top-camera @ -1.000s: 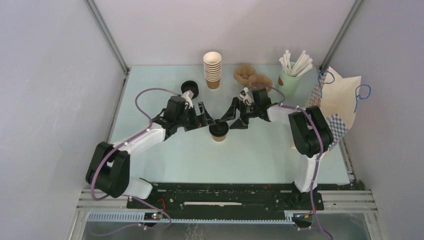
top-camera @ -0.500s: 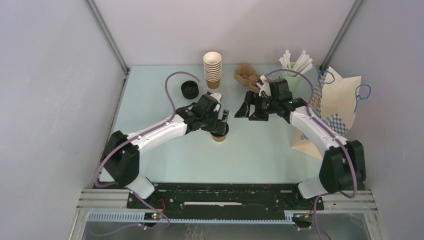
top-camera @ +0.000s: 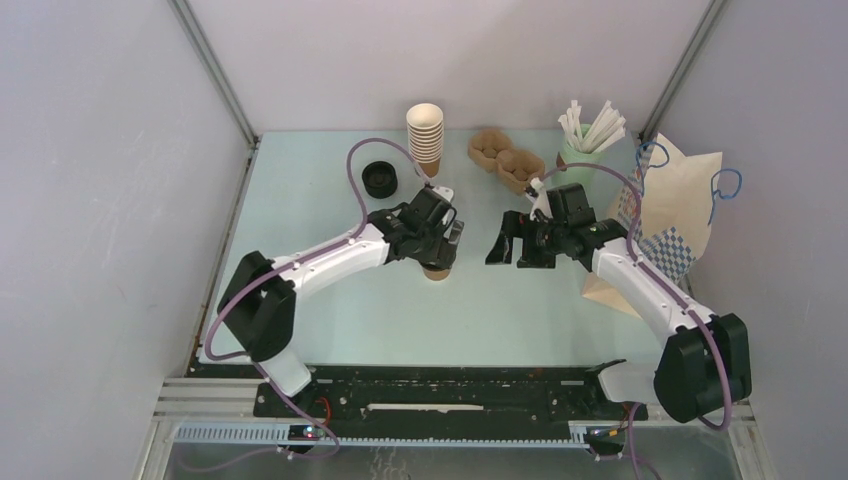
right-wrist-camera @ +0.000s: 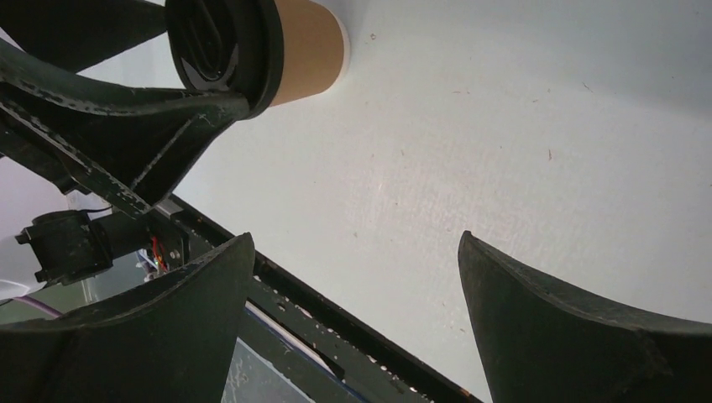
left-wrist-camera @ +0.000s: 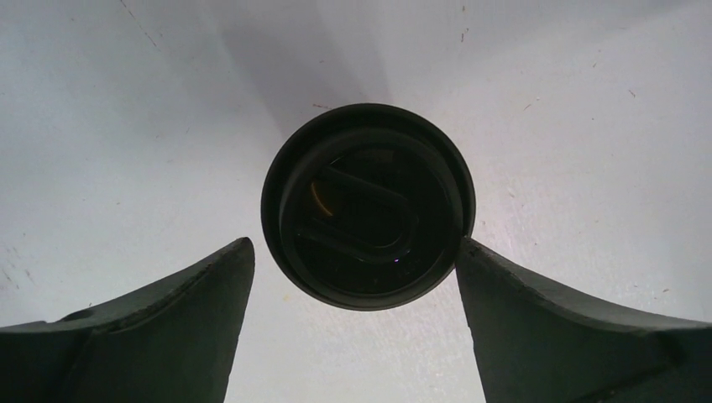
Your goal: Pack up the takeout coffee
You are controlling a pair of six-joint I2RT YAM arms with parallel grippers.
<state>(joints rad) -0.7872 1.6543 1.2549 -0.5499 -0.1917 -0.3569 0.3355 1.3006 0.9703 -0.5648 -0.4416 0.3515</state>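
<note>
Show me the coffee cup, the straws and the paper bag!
takeout coffee (right-wrist-camera: 306, 46), right wrist view, on its brown side wall.
white straws (top-camera: 597, 124), top view, on the middle of the bunch.
paper bag (top-camera: 685, 195), top view, on its plain brown side.

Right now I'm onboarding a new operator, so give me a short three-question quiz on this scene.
1. True or false: the takeout coffee wears a black lid.
2. The open jaws of the left gripper flank: A) the coffee's lid, B) the stack of empty cups, C) the straw cup.
3. What does the right gripper hold?

Key: 1 true. 2 A. 3 nothing; its jaws stand open over bare table.
</note>
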